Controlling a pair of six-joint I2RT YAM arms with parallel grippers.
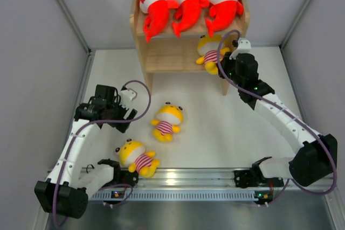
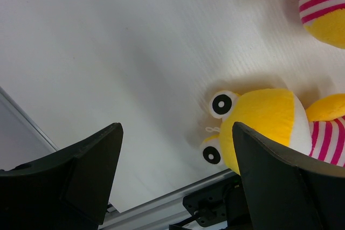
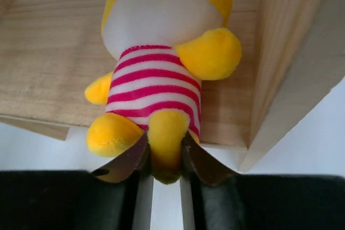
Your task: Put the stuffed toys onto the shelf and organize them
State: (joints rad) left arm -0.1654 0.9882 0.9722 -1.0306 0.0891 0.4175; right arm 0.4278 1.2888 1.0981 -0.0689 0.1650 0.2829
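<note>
Three red sharks (image 1: 190,1) lie side by side on the top tier of the wooden shelf (image 1: 161,52). My right gripper (image 1: 225,66) is shut on the foot of a yellow striped toy (image 3: 156,74) that lies on the lower tier at its right end, next to the side panel (image 3: 280,63). Two more yellow striped toys lie on the table: one in the middle (image 1: 167,120) and one near the front rail (image 1: 137,158). My left gripper (image 1: 123,112) is open and empty above the table, with the front toy's head (image 2: 259,125) beside its right finger.
Grey walls close in the white table on the left, right and back. A metal rail (image 1: 183,179) carrying both arm bases runs along the near edge. The left part of the shelf's lower tier (image 1: 170,60) is bare wood.
</note>
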